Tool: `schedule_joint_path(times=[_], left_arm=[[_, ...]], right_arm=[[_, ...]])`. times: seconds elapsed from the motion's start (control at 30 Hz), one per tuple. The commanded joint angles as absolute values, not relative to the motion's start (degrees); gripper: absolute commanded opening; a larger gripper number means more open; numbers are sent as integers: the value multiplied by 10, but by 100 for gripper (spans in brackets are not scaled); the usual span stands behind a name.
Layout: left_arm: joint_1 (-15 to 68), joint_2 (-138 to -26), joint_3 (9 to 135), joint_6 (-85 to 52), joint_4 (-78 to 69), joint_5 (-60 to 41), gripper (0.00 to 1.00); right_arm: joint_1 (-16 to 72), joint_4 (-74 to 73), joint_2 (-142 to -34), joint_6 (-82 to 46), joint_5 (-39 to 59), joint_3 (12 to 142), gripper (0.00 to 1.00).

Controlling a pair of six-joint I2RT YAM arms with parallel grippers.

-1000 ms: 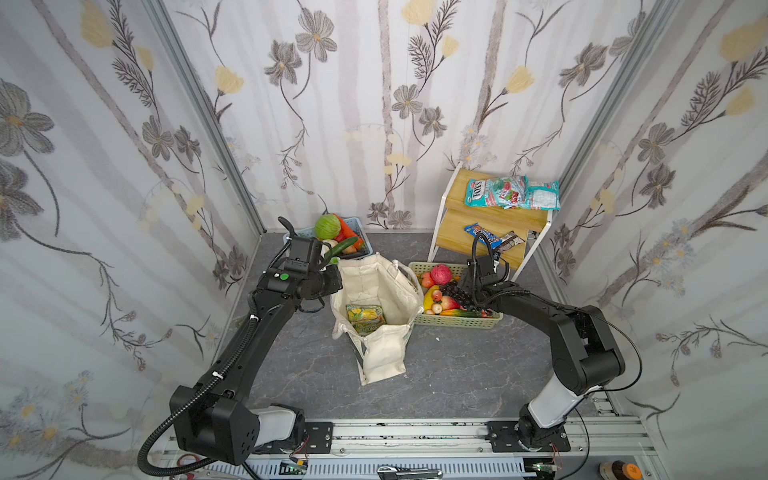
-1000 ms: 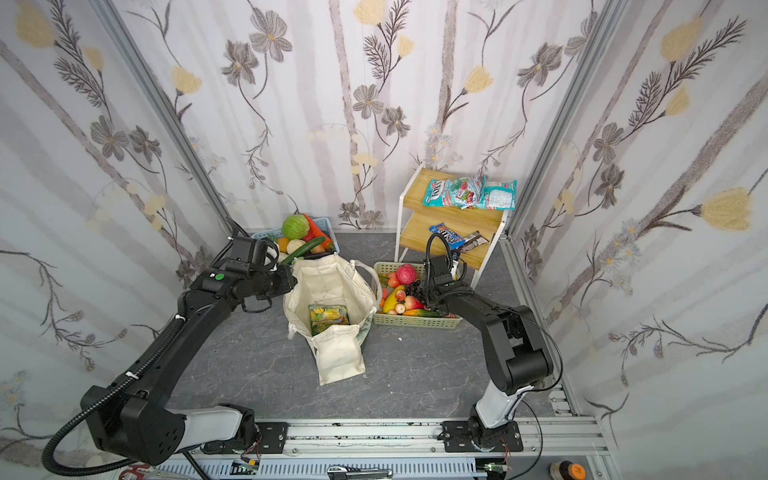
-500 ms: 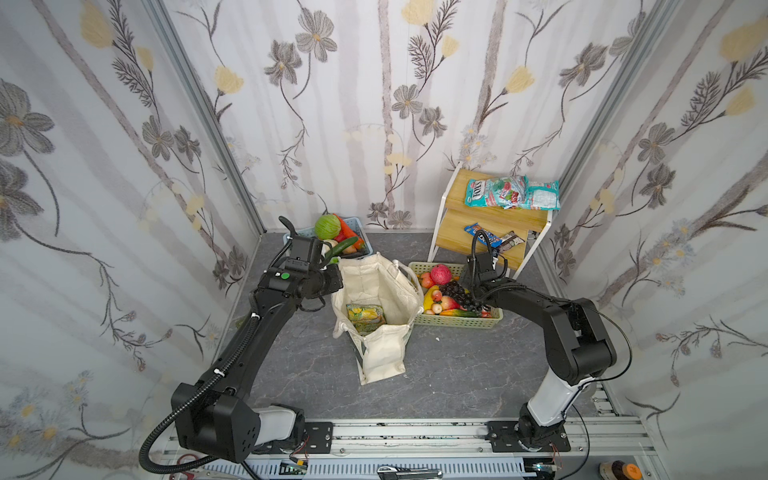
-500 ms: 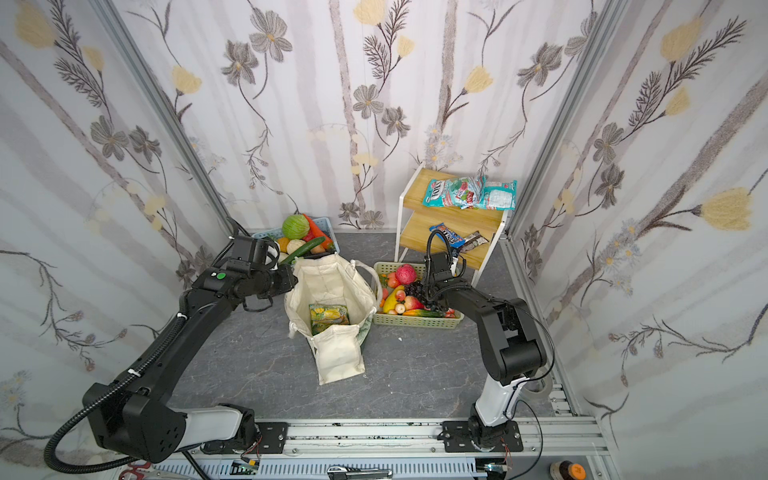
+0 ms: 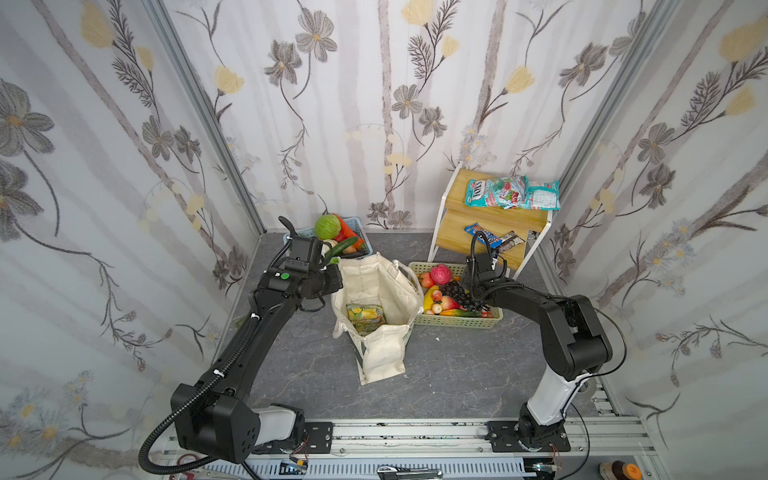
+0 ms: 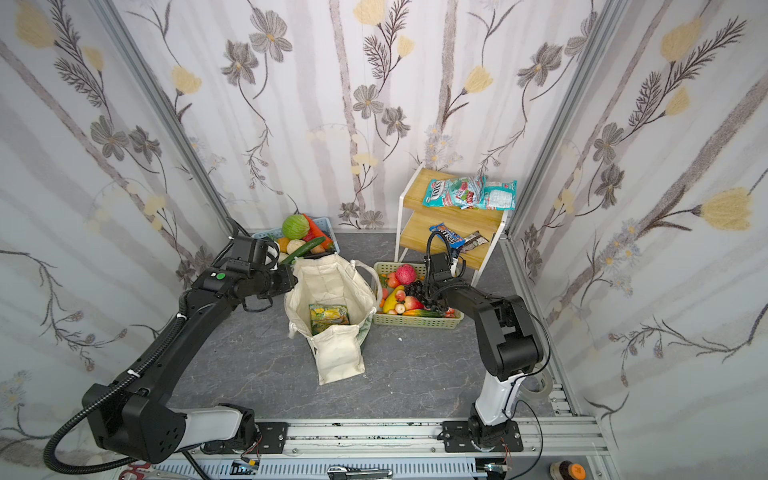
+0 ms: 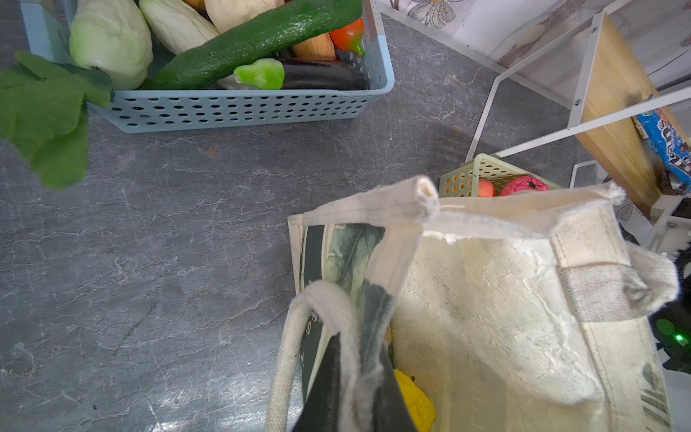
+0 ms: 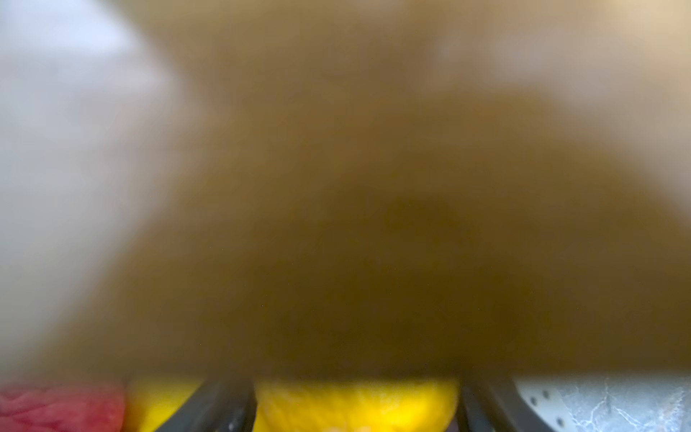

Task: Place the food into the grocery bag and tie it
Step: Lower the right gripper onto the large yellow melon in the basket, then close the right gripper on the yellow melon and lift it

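Grocery bag (image 5: 376,276), cream canvas with leaf-print sides, stands open in the middle of a grey counter (image 5: 457,374) in both top views. A green-and-yellow snack packet (image 5: 365,316) lies flat on its floor, the only food inside that shows from above. The left tool (image 5: 335,283) is clamped together on the bag's rim at the left, holding the mouth wide. The left wrist view shows canvas and a rope handle pinched at the tool.

Just beside the bag on the right sits a green basket (image 5: 457,323) heaped with fruit. Over the last second the right arm has folded closer and the right tool (image 5: 476,291) has sunk among the fruit by the dark grapes (image 5: 457,291). Bag, packet and left arm have stayed put. That suggests a second piece of food is being picked, with the tying not yet begun.

The right wrist view is mostly blur. Along its edge two dark fingers (image 8: 224,407) stand apart with a yellow fruit (image 8: 355,402) filling the gap between them. Whether they already press on it cannot be told. The fruit lies low in the basket, outside the bag.

Behind the bag a blue basket (image 7: 239,108) holds vegetables, a pale vegetable (image 7: 112,41) among them. A wooden shelf (image 5: 457,239) stands behind the green basket.
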State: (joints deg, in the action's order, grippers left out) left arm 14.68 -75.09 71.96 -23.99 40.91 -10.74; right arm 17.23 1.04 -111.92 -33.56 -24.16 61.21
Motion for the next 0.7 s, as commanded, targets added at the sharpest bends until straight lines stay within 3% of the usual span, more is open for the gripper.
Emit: schedule_joint_path(times=[0.0,0.67], left_arm=[[146,-745,719,-238,399,-102,0],[146,-738,705,-240,391,-103,0]], right_arm=[[172,-17,-1122,-337,-231,608,67],[178,-9,-1039,-327,-194,562,60]])
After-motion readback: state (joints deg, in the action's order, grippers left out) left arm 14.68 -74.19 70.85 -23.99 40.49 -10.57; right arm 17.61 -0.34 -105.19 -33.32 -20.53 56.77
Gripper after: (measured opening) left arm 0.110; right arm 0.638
